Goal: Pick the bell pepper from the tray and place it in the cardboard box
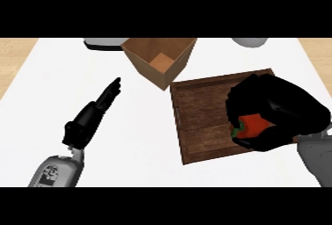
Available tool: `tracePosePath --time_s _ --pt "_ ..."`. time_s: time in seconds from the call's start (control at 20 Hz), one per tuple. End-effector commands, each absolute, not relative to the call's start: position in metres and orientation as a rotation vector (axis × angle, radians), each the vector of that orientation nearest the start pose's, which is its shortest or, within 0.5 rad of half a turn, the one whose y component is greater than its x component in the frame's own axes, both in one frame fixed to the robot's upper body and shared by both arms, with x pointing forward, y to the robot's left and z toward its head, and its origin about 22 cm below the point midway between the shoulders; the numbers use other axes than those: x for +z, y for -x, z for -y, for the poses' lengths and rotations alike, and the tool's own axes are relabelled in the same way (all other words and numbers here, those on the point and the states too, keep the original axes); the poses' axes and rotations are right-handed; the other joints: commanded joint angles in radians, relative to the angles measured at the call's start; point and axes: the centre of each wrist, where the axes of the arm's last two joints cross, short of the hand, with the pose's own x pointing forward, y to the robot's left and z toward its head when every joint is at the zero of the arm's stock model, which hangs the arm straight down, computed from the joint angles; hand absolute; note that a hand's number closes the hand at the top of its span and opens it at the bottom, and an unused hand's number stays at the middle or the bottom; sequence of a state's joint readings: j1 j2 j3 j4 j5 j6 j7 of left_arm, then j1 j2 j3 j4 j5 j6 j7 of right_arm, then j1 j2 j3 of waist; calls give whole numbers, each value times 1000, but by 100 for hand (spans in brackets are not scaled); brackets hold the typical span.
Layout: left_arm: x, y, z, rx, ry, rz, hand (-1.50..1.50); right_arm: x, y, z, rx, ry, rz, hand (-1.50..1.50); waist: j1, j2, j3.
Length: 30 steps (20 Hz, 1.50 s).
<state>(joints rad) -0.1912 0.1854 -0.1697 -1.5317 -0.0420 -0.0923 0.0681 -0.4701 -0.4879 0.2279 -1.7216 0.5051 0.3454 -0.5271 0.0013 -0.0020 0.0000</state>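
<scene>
White countertop fills the head view, edged by pale wood flooring at the far left and right. At centre right lies a dark wooden tray, set slightly askew, and over its right half the robot's right hand is curled around a red bell pepper with a green stem; only a wedge of the pepper shows between the black fingers and thumb. Whether the pepper rests on the tray floor or has cleared it cannot be told from here. Just beyond the tray's upper left corner stands the open cardboard box, its mouth facing up and its near corner close to the tray rim. From the gripping hand, the box lies toward the upper left of the frame, across the tray, so the carry would likely run diagonally up and left. At the left of the frame the left hand is extended with straight fingers pointing toward the upper right, holding nothing. Two pale rounded objects sit partly out of view at the top edge.
</scene>
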Motion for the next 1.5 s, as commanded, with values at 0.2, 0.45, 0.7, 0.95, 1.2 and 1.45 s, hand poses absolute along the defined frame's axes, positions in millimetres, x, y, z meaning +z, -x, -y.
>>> tracePosePath --time_s 0.2,0.45,0.7,0.95,1.2,1.45 --pt "50 -280 -212 -460 19 1596 0 224 -327 217 -1952 -210 -3107 150 6 1 -1" --pt "40 -273 -209 -452 53 1601 0 239 -332 202 -1927 -338 -3132 150 5 0 0" --pt "43 -300 -212 -441 52 1607 0 240 -369 168 -1934 -254 -3182 150 8 4 -1" --pt "25 -279 -207 -469 47 1604 0 229 -391 127 -1958 -271 -3201 150 18 6 -1" --pt "46 -291 -197 -454 49 1615 0 228 -414 123 -1954 -328 -3236 150 15 6 0" --pt "38 -281 -194 -470 77 1585 0 215 -431 109 -1977 -510 -3163 150 22 8 0"
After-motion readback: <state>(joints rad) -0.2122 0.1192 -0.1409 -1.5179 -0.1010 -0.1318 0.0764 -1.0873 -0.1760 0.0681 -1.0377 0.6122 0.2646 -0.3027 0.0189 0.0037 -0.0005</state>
